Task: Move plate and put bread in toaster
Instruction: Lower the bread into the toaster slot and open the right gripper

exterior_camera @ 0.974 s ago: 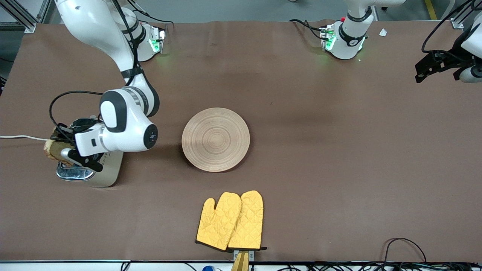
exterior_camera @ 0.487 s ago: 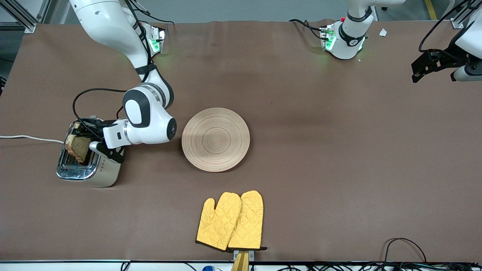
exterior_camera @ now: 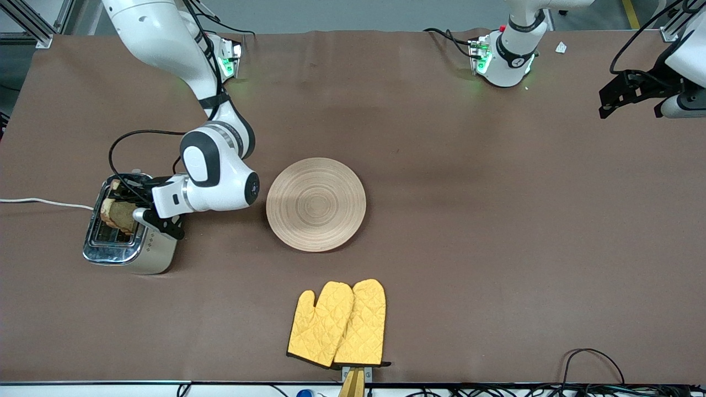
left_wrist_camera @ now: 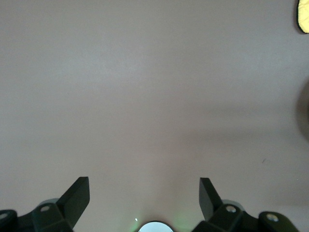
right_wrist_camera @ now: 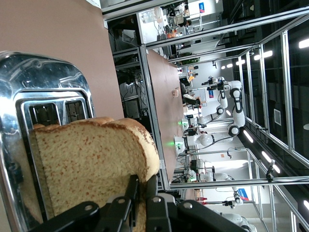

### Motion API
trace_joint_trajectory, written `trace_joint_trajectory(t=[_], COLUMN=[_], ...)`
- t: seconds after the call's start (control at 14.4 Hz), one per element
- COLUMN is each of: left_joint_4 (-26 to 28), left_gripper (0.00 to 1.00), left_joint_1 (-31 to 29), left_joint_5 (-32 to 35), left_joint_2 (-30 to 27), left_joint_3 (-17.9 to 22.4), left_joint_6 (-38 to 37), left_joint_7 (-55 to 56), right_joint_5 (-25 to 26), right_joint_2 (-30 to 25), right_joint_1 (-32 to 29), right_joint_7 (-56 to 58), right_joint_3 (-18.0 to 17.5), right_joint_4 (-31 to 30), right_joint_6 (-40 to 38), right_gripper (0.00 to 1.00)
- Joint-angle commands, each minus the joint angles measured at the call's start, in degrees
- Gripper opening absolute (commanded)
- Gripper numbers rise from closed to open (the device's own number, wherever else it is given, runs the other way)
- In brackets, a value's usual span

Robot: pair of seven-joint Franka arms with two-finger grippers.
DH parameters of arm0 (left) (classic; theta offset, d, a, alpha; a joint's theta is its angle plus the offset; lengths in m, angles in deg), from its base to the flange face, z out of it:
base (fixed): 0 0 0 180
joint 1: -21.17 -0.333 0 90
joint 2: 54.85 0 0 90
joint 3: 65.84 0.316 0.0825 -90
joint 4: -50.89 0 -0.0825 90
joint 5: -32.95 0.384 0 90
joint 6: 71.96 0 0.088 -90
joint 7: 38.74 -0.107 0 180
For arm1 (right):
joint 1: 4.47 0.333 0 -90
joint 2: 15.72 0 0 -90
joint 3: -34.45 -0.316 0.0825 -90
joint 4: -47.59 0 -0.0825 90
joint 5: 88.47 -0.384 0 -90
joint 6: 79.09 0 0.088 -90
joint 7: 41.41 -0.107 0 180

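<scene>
bread (exterior_camera: 117, 214) is clamped in the right gripper (exterior_camera: 126, 212) directly over the toaster (exterior_camera: 128, 237), which stands at the right arm's end of the table. in the right wrist view the slice (right_wrist_camera: 89, 166) hangs broad face to the camera, overlapping the chrome slots (right_wrist_camera: 53, 113), so the insertion looks under way but not finished; the slice still needs lowering and releasing. plate (exterior_camera: 315, 204) lies bare mid-table, nearer the robots than the yellow oven mitts (exterior_camera: 337, 324), so its move looks done. left gripper (exterior_camera: 634, 94) waits with jaws apart over the left arm's end of the table. hard to tell: whether the slice's lower edge has entered a slot, since the wrist hides it.
</scene>
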Motion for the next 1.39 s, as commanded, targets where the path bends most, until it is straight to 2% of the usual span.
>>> trace_joint_trajectory(t=[0.0, 0.28, 0.35, 0.42, 0.49, 0.56, 0.63, 0.97, 1.11, 1.25, 1.32], left_joint_4=[-0.6, -0.6, -0.6, -0.5, -0.5, -0.5, -0.6, -0.8, -0.8, -0.9, -0.9], left_gripper=[1.00, 1.00, 1.00, 1.00, 1.00, 1.00, 1.00, 1.00, 1.00, 1.00, 1.00], left_joint_1=[-0.1, -0.2, -0.2, -0.1, -0.1, 0.0, -0.1, -0.3, -0.3, -0.4, -0.4], left_joint_5=[-0.8, -0.7, -0.5, -0.4, -0.3, -0.2, -0.2, 0.1, 0.0, -0.2, -0.3], left_joint_2=[0.0, 0.0, 0.0, 0.0, 0.0, 0.0, 0.0, 0.4, 0.4, 0.3, 0.3], left_joint_3=[0.0, 0.0, 0.0, 0.1, 0.1, 0.1, 0.1, 0.1, 0.1, 0.2, 0.2], left_joint_6=[-0.4, -0.4, -0.4, -0.4, -0.4, -0.4, -0.4, -0.2, -0.2, -0.1, -0.2], left_joint_7=[-0.2, -0.8, -0.9, -0.9, -0.9, -0.9, -0.8, -0.8, -0.8, -0.8, -0.8], right_joint_5=[-0.5, -0.6, -0.5, -0.7, -0.9, -1.1, -2.3, -15.9, -24.9, -35.8, -38.9], right_joint_2=[-0.5, 1.6, 1.7, 1.6, 1.6, 1.7, 1.6, 0.8, -1.3, -5.3, -7.1], right_joint_1=[-1.5, -2.5, -3.5, -4.1, -4.9, -5.3, -5.3, -3.2, -3.2, -3.4, -3.7], right_joint_7=[-1.2, -1.3, -1.2, -1.2, -1.1, -0.5, -0.3, 5.8, 5.8, 5.5, 5.5], right_joint_3=[-0.3, -0.3, -0.3, -0.3, -0.3, -0.4, -0.4, -0.5, -0.5, -0.4, -0.3], right_joint_4=[-1.0, -1.0, -0.9, -0.3, 0.4, 1.1, 2.1, 12.7, 16.5, 16.9, 16.8], right_joint_6=[2.4, 6.6, 7.8, 8.7, 9.0, 9.0, 9.0, 6.0, 5.7, 8.2, 8.6], right_gripper=[0.00, 0.02, 0.14, 0.33, 0.64, 0.92, 1.00, 1.00, 1.00, 1.00, 1.00])
